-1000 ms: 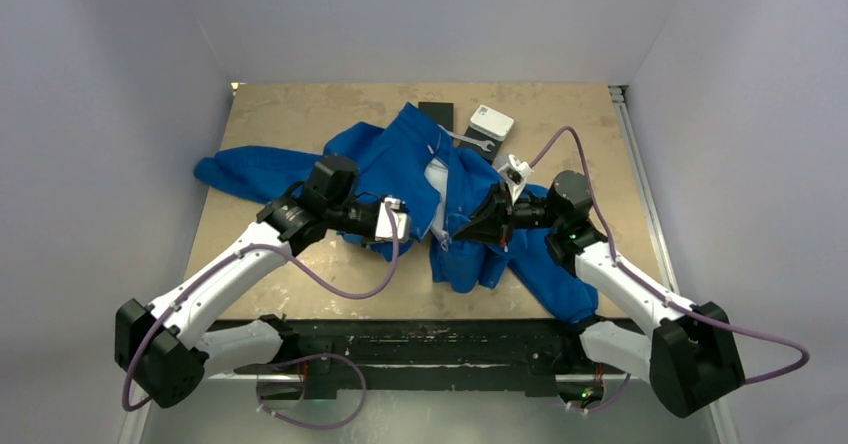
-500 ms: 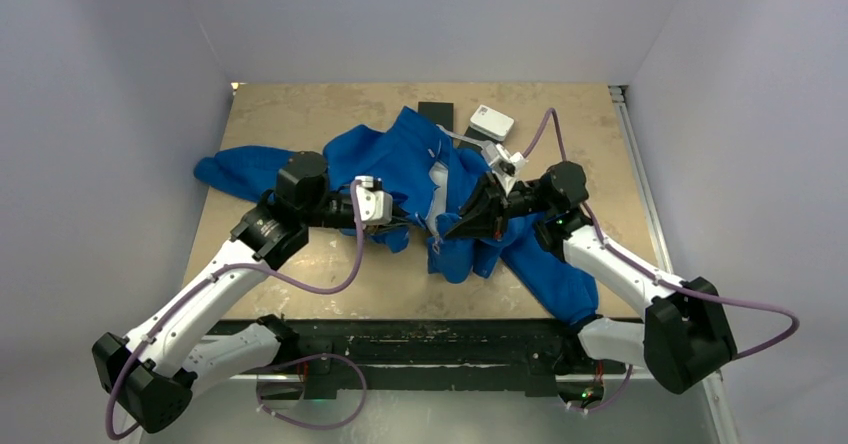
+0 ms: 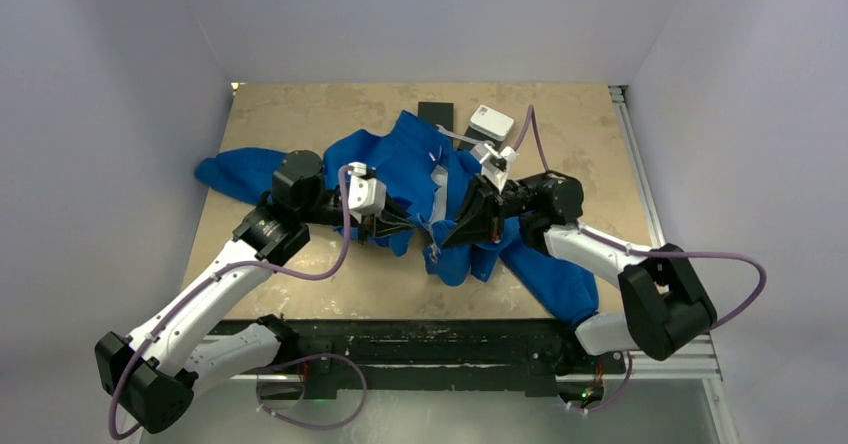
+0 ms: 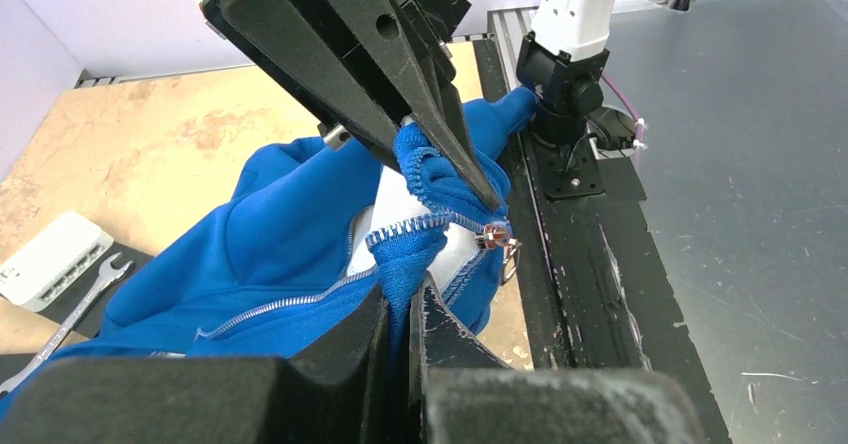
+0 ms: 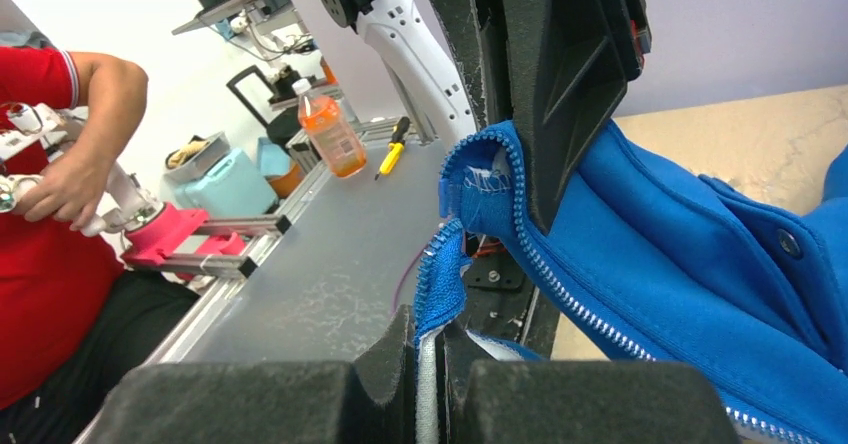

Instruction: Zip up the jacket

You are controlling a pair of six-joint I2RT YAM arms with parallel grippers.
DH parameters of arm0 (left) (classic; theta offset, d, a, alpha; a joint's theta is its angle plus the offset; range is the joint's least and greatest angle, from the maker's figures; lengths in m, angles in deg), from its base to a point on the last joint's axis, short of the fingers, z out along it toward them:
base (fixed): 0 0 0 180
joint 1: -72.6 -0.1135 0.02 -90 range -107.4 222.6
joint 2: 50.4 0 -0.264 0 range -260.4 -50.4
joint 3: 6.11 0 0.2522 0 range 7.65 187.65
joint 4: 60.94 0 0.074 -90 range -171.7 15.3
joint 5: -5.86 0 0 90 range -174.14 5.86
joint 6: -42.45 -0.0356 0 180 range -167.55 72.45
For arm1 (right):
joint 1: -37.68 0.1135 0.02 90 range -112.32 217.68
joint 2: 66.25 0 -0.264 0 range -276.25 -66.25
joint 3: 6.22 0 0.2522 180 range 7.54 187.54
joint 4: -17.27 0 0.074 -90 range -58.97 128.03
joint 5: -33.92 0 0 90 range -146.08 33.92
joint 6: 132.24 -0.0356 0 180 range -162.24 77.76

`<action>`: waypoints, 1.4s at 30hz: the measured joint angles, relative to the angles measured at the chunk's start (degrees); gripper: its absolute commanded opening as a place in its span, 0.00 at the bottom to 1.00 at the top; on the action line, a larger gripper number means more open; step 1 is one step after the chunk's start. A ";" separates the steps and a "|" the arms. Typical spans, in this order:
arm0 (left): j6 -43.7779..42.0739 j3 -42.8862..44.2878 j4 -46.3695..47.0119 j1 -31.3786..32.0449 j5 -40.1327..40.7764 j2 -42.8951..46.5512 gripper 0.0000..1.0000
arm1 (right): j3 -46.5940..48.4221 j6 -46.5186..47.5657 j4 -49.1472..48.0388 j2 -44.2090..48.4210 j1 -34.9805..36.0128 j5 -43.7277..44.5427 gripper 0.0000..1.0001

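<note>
**Ana:** Both arms have lifted the hem higher above the bench (image 3: 300, 114) than a second ago. The left wrist has pulled back toward the sleeve and the right elbow has folded in.

**Ben:** Have the grips changed?

**Ana:** No. The left pincer (image 4: 405, 299) is clamped on one zipper edge at the hem and the right pincer (image 5: 428, 334) on the other. Each pinches blue cloth right at the teeth.

**Ben:** Where is the jacket (image 3: 400, 154)?

**Ana:** It lies crumpled mid-bench with the front open. One sleeve trails left and the other runs toward the near right edge. Only the two hem corners are lifted, close together.

**Ben:** Which step is this?

**Ana:** Mating the zipper's bottom ends, I'd judge. The zipper slider (image 4: 493, 234) hangs at the foot of the right-held side, and nothing looks threaded into it yet.

**Ben:** What does the next move call for?

**Ana:** Line the left-held end up with the slider and seat it. The cloth is soft and the teeth twist, so the move should be small and steady. Afterwards one pincer would likely have to regrip the pull.
</note>
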 measured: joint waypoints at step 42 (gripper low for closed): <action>-3.65 4.52 -1.49 -2.91 -0.50 -0.09 0.00 | 21.66 56.63 62.20 10.25 -3.19 -2.49 0.00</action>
